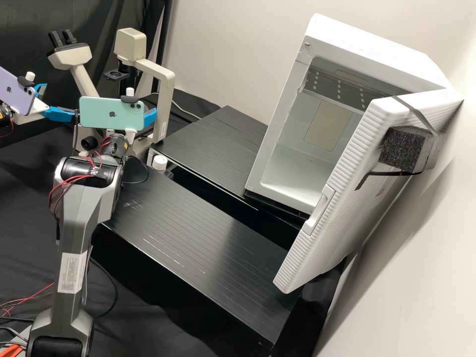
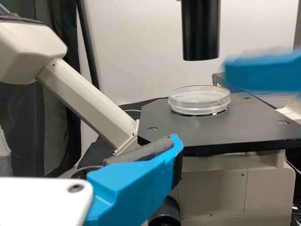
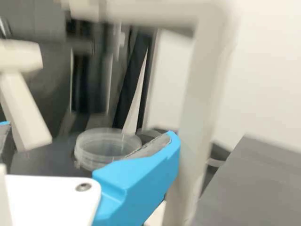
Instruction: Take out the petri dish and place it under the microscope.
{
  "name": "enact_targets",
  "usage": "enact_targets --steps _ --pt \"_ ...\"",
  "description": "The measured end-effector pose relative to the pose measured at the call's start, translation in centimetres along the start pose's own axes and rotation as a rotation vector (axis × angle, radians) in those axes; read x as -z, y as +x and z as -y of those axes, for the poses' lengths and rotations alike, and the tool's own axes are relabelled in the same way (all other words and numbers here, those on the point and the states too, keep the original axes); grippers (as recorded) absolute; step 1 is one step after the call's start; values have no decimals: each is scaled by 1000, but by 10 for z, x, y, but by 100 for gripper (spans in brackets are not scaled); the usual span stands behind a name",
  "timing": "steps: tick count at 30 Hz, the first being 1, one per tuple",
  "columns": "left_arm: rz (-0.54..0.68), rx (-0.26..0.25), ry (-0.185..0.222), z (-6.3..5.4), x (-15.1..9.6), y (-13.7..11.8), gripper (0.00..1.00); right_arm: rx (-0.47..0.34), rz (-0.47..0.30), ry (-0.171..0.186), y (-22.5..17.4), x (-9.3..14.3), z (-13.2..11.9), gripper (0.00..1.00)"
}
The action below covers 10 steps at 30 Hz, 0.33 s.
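In the high view my left gripper (image 1: 60, 101) stands open at the far left, and my right gripper (image 1: 149, 117) is partly behind its phone in front of the microscope (image 1: 166, 84). The left wrist view has the clear petri dish (image 2: 199, 100) flat on the black stage (image 2: 244, 122), below the dark tube. My left gripper (image 2: 136, 181) is short of the stage's edge, nothing on its pad. Blurred, my right gripper (image 2: 263, 71) is right of the dish, slightly higher. In the right wrist view, my right gripper (image 3: 136, 181), open, overlaps the petri dish (image 3: 101, 147); contact is unclear.
The microscope's pale arm (image 3: 200, 94) rises close beside my right gripper. At the right stands a white cabinet (image 1: 277, 114) with its door (image 1: 342, 198) open. Black platforms (image 1: 198, 233) lie before it, with a small white-capped bottle (image 1: 159, 162) near the microscope.
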<state>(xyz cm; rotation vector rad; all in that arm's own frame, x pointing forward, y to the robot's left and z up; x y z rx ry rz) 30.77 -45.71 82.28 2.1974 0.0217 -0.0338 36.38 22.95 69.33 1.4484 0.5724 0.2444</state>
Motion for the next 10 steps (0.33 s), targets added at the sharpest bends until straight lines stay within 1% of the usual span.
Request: enact_targets --steps 1,2,4,5,6,7,10 --pt "0 0 0 0 0 0 100 -31 -17 -7 -6 2 -3 100" --pt "0 0 0 0 0 0 100 -92 -46 -3 -17 4 -8 100" --pt "0 0 0 0 0 0 100 -155 -89 2 -32 6 -13 100" --pt "0 0 0 0 0 0 100 -183 -109 10 -38 8 -15 100" --pt "0 0 0 0 0 0 100 -198 -120 21 -43 8 -17 100" --pt "0 0 0 0 0 0 100 -208 -125 23 -48 8 -18 100" --pt "0 0 0 0 0 0 100 -207 -115 35 -63 6 -23 100"
